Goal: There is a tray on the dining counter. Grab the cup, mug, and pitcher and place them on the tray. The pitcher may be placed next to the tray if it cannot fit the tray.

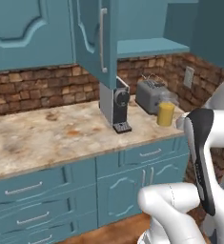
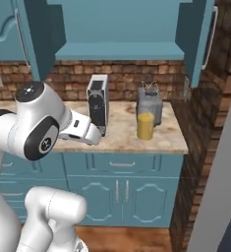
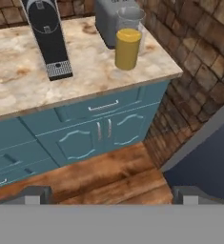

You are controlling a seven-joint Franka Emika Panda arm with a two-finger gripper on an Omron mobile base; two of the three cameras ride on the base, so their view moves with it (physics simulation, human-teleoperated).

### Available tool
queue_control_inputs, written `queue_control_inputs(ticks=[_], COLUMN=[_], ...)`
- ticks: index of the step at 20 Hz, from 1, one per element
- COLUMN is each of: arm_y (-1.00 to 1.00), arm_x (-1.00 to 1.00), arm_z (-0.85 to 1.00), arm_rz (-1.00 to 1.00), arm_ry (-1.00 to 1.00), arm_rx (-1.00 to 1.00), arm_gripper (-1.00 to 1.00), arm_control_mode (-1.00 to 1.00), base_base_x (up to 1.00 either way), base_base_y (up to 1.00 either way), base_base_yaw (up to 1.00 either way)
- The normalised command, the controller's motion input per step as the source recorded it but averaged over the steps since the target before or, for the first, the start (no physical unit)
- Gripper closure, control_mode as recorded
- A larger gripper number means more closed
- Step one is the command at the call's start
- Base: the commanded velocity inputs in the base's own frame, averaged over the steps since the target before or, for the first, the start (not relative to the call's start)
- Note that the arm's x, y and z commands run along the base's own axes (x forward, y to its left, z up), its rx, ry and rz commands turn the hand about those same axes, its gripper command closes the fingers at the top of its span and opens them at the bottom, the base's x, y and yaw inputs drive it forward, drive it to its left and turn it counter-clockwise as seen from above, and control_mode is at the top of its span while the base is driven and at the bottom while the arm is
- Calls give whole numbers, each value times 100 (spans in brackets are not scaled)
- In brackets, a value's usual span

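The pitcher (image 1: 166, 113) (image 2: 146, 125) (image 3: 128, 45) is a tall clear glass vessel holding orange-yellow liquid. It stands upright near the right end of a marbled kitchen counter (image 3: 18, 81), just in front of a toaster. My gripper (image 3: 111, 196) is open, its two dark fingertips (image 3: 33, 194) wide apart with nothing between them. It hovers well back from the counter edge, above the wooden floor, with the pitcher ahead and slightly right. The tray, cup, mug and dining counter are out of view.
A black coffee machine (image 1: 115, 105) (image 3: 49, 33) stands left of the pitcher, a grey toaster (image 1: 150, 94) (image 2: 149, 103) behind it. An open teal cabinet door (image 1: 94, 38) hangs above the machine. A brick wall (image 3: 194, 57) closes the counter's right end.
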Motion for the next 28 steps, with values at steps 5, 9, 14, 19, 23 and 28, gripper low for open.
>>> queue_control_inputs(ticks=[5, 9, 14, 19, 23, 28], arm_y=[0, 0, 0, 0, 0, 0], arm_x=[0, 0, 0, 0, 0, 0], arm_z=[0, 0, 0, 0, 0, 0], arm_rz=[0, 0, 0, 0, 0, 0], arm_ry=[0, 0, 0, 0, 0, 0], arm_rx=[0, 0, 0, 0, 0, 0], arm_gripper=[-100, -100, -100, -100, -100, -100], arm_control_mode=[100, 100, 100, 100, 100, 100], base_base_x=[54, 45, 37, 41, 56, 26], base_base_y=[-23, -39, -44, -23, -31, -57], base_base_yaw=[42, 30, 12, 4, 6, 14])
